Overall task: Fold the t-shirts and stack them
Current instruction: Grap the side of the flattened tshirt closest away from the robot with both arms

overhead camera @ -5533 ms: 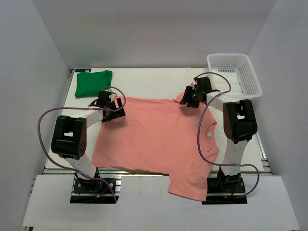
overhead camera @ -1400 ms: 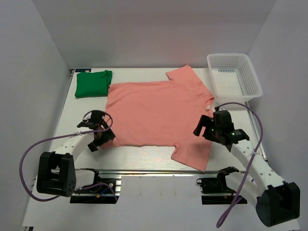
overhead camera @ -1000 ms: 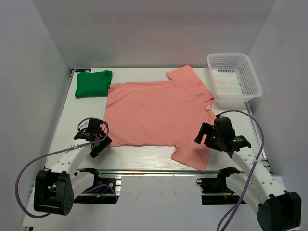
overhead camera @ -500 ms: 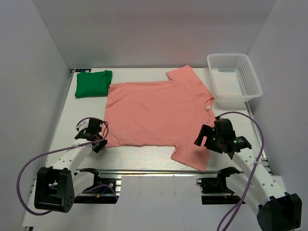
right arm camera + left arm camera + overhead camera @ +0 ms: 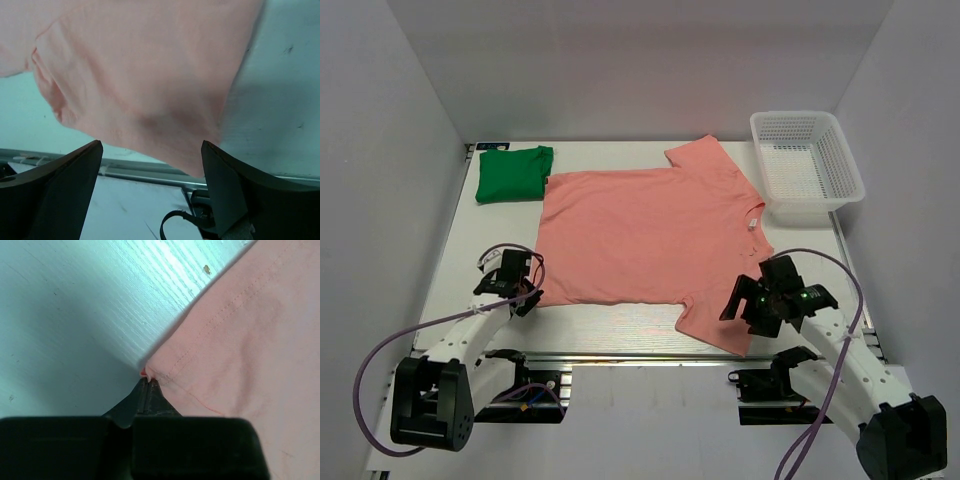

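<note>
Top external view shows the green t-shirt (image 5: 514, 173) already folded, well beyond the left hand (image 5: 527, 298), which pinches a hem corner of the flat salmon-pink t-shirt (image 5: 640, 235), while the right hand (image 5: 738, 303) gapes wide at its near sleeve, so folding and stacking remain

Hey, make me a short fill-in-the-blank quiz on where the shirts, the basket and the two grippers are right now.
1. The folded bright green cloth t-shirt lies at the far ____ corner of the white table.
2. The left gripper has its jaws ____ on a hem corner of the spread-out salmon-pink cloth t-shirt.
3. The right gripper hangs over that shirt's near sleeve with its jaws ____.
4. The white plastic mesh basket stands at the table's far ____ corner.
Missing words: left; shut; open; right.
</note>
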